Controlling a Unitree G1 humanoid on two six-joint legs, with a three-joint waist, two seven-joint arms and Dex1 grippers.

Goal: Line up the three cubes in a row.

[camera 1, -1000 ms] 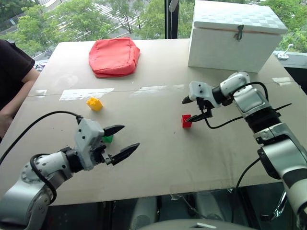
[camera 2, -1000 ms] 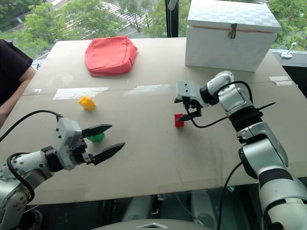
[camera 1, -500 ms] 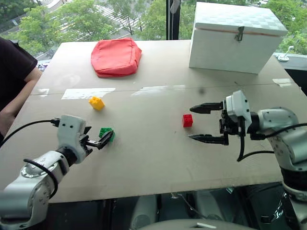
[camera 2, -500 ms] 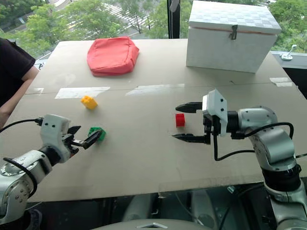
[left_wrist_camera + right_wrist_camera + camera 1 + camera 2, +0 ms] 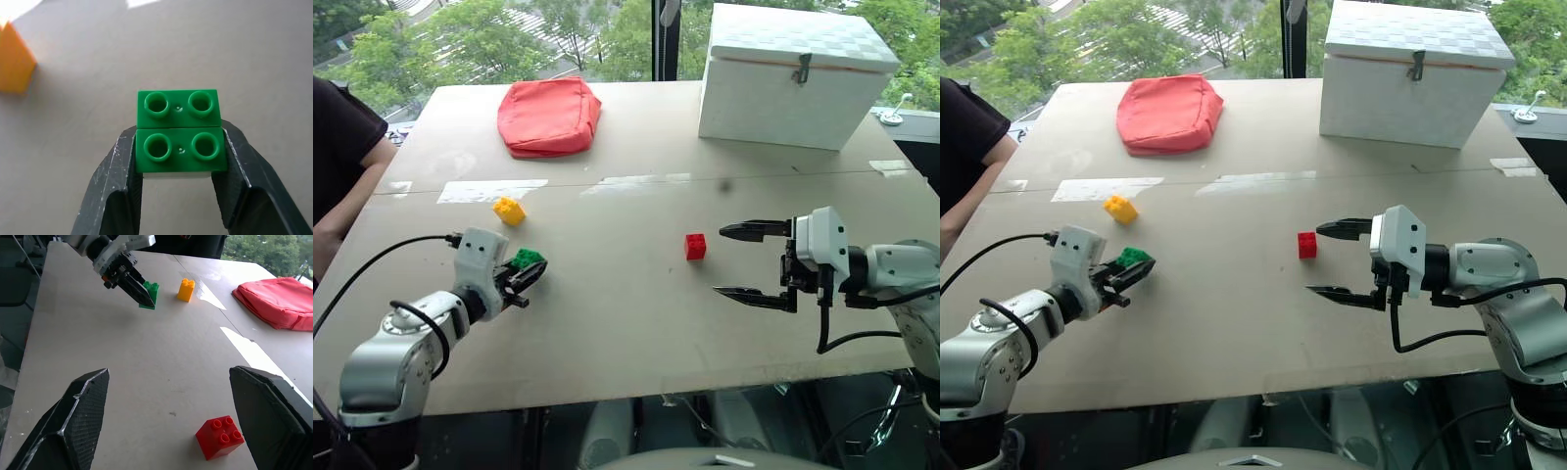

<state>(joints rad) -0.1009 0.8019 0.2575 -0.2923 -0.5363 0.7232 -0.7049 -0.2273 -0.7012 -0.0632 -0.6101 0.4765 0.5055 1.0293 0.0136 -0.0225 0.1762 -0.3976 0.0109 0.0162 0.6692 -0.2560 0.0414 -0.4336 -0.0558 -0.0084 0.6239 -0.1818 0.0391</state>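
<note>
The green cube sits between the two black fingers of my left gripper, which is shut on its sides at the left of the table, low over the surface. Just beyond it lies the yellow cube. Near the table's middle stands the red cube, free of any grip. My right gripper hangs open to the right of the red cube, apart from it, with its fingers pointing left toward it. The right wrist view has the red cube close by and the green cube farther off.
A big red cushion lies at the back left and a large white box stands at the back right. A person's arm rests at the table's left edge. Bare tabletop stretches between my left gripper and the red cube.
My left gripper went forward to the green cube and shut on it. My right gripper left the red cube's side and drew back to the right, staying open.
</note>
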